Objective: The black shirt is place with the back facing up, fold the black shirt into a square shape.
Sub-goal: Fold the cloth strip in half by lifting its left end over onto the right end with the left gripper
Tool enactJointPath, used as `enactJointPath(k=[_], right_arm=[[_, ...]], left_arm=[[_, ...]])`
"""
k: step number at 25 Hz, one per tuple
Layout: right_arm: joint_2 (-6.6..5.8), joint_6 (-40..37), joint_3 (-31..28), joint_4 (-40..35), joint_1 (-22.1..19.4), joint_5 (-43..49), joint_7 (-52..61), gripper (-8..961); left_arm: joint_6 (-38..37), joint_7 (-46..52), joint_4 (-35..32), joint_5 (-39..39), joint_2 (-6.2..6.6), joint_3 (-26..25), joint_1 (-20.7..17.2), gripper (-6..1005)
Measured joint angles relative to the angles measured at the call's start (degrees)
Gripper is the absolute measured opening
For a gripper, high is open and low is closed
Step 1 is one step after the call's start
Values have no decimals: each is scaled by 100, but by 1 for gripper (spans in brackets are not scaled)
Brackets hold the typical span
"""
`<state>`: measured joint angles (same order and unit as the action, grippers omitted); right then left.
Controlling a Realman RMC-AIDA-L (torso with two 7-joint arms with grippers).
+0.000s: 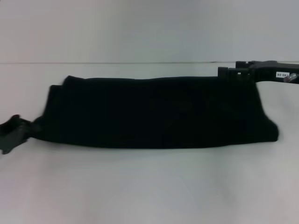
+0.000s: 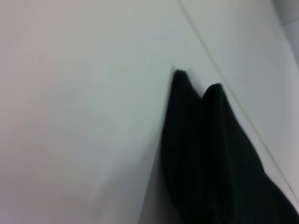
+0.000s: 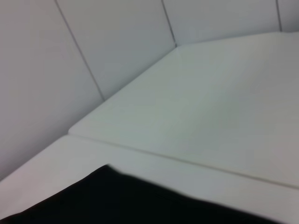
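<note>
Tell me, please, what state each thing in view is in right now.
black shirt: folded into a long band lying flat across the table, not yet square.
left gripper: at the band's left end, near edge.
right gripper: at the band's far right corner.
table: white, bearing the shirt.

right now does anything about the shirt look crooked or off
Slightly. The black shirt lies as a long band, not a square, and its left end shows two stepped, uneven layers. The left gripper sits at that end, the right gripper at the far right corner.
</note>
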<state>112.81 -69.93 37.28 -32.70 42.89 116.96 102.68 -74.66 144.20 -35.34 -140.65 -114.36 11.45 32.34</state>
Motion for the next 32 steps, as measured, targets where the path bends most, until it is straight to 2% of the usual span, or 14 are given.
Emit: enactJointPath(k=[11, 16, 19, 23, 26, 28, 30, 32], right_arm=[[95, 246, -548, 0, 29, -21, 8, 894], [150, 354, -558, 0, 34, -90, -37, 894], [152, 357, -558, 3, 1, -136, -47, 895], [122, 416, -579, 4, -149, -237, -47, 895], [53, 538, -660, -1, -330, -374, -59, 895], [6, 555, -711, -25, -458, -421, -70, 895], [-50, 529, -788, -54, -601, -452, -96, 895], [-107, 511, -877, -86, -725, -464, -125, 895]], left_arm=[[-654, -589, -766, -22, 176, -821, -746, 28], [-899, -577, -1171, -21, 291, -960, -933, 28], [-1010, -574, -1184, 2, 317, -963, -898, 28], [-1408, -578, -891, 210, 380, -947, -597, 28], [-1828, -609, -334, 620, 475, -900, -243, 28], [-2063, -653, 120, 905, 495, -826, 108, 29], [-2089, -727, 484, 1050, 442, -703, 484, 29], [-1857, -845, 866, 1102, 275, -463, 1032, 30]])
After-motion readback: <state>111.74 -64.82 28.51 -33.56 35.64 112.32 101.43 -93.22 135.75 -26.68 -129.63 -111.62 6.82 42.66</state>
